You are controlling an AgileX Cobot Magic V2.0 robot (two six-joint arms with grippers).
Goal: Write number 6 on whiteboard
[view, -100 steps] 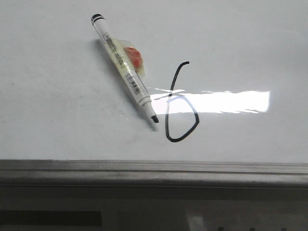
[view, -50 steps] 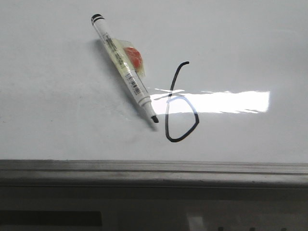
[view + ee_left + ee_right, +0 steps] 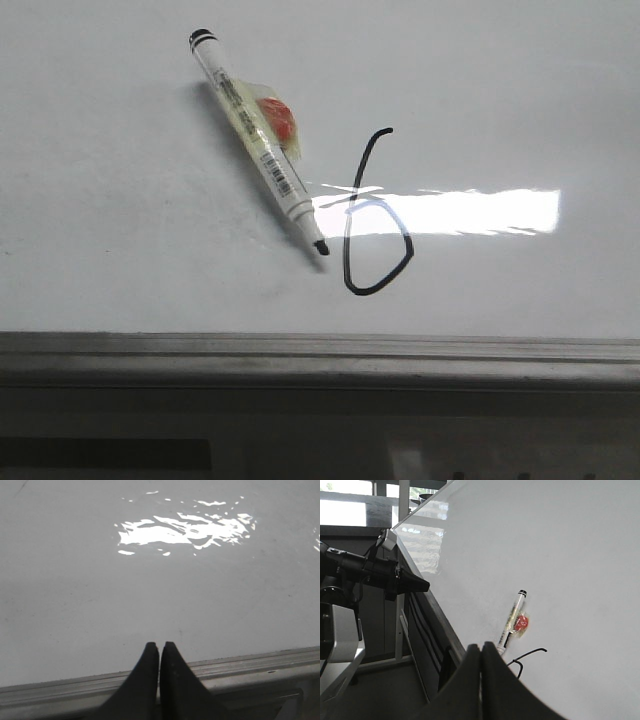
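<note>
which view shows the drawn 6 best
The front view: the whole number 6 shows, stem and closed loop, beside the marker pen tip on the whiteboard. The right wrist view shows only part of it behind the shut right gripper. The left wrist view shows none.

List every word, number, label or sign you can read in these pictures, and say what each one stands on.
"6": hand-drawn in black on the whiteboard, the number 6.
Barcode label on the marker pen: bars visible, digits too small to read.
Printed text along the marker barrel: blurred, unreadable.
Nothing else is legible.
</note>
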